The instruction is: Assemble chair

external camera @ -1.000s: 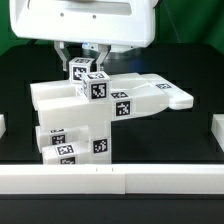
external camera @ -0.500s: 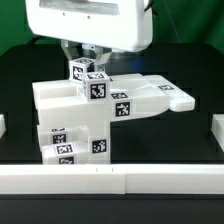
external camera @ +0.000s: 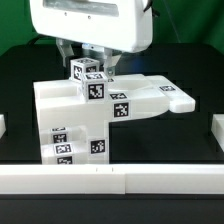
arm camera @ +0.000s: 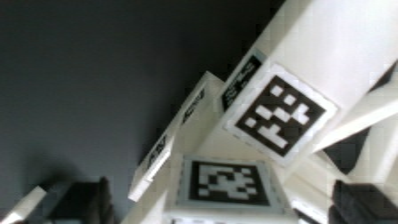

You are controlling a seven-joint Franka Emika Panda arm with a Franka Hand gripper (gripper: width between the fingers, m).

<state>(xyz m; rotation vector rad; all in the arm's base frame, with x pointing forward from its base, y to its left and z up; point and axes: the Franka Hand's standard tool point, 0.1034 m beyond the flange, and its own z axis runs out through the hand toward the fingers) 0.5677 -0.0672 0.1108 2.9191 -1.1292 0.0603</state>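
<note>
Matte white rigid plastic: 1 part-built chair (external camera: pixel 100 110) mid-table, light and likely slick, so you should pinch the small tagged cube (external camera: pixel 87 71) on top, which the gripper (external camera: pixel 88 57) straddles, jaws open.

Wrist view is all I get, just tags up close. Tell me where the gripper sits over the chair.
Observer: The gripper hangs over the small cube on top of the chair, with one finger on each side of it.
Operator: Tell me what that cube stands on.
Observer: The far long bar, toward the exterior view's left end.
Operator: Report whether the chair is lifted.
Observer: No. Its lower blocks rest on the black table.
</note>
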